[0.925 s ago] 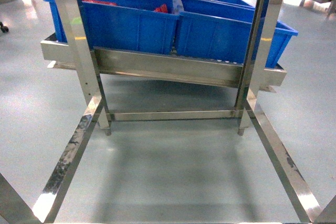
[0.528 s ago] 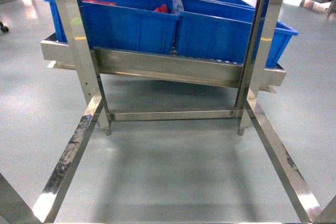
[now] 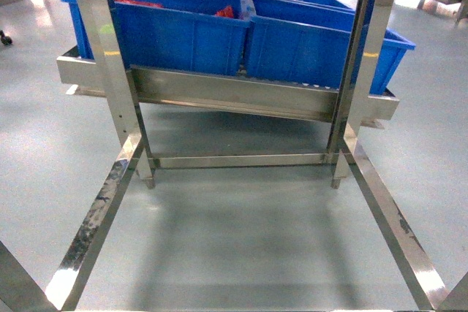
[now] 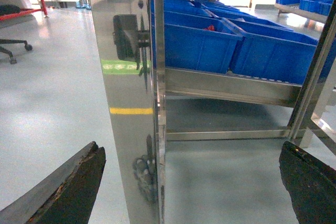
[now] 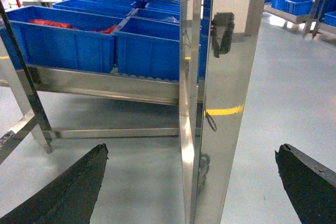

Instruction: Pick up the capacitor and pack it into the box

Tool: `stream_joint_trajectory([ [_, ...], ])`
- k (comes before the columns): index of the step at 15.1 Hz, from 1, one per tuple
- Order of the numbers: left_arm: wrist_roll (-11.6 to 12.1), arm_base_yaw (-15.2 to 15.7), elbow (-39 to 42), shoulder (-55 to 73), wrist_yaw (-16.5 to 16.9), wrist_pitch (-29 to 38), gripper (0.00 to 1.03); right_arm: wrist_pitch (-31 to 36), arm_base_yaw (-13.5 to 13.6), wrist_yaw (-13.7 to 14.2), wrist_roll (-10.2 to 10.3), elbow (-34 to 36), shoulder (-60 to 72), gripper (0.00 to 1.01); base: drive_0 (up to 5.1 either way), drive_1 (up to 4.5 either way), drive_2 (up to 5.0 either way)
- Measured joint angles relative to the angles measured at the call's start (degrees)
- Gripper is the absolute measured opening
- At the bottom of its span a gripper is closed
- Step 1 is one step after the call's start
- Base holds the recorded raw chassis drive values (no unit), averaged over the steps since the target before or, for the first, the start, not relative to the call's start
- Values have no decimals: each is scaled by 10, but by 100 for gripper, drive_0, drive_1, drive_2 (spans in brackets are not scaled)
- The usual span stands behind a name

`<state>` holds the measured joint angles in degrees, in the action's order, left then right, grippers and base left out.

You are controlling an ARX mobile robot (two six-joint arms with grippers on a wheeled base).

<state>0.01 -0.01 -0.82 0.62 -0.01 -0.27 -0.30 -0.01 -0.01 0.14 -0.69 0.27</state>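
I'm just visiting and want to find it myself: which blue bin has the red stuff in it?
Start at the steel rack straight ahead, with blue bins in rows on its sloped shelf. In the front row, take the left bin. Unlike the right bin beside it, red items poke above its rim.

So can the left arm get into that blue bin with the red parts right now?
Probably not yet: the left gripper is open, low and back from the blue bin, with a steel upright directly ahead.

Two bins [image 3: 259, 38] sit side by side on a rack [image 3: 234, 96], between two posts [image 3: 110, 71].
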Motion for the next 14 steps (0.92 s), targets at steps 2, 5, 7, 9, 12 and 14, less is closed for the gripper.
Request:
stream_joint_trajectory([
  [2,0,0,0,0,0,0,98,0,0,0,0,0,0,98,0,0,0],
  [5,0,0,0,0,0,0,98,0,0,0,0,0,0,98,0,0,0],
  [7,0,0,0,0,0,0,98,0,0,0,0,0,0,98,0,0,0],
  [9,0,0,0,0,0,0,98,0,0,0,0,0,0,98,0,0,0],
  [12,0,0,0,0,0,-2,98,-2,0,0,0,0,0,98,0,0,0],
  [14,0,0,0,0,-1,0,98,0,0,-1,1,0,0,98,0,0,0],
])
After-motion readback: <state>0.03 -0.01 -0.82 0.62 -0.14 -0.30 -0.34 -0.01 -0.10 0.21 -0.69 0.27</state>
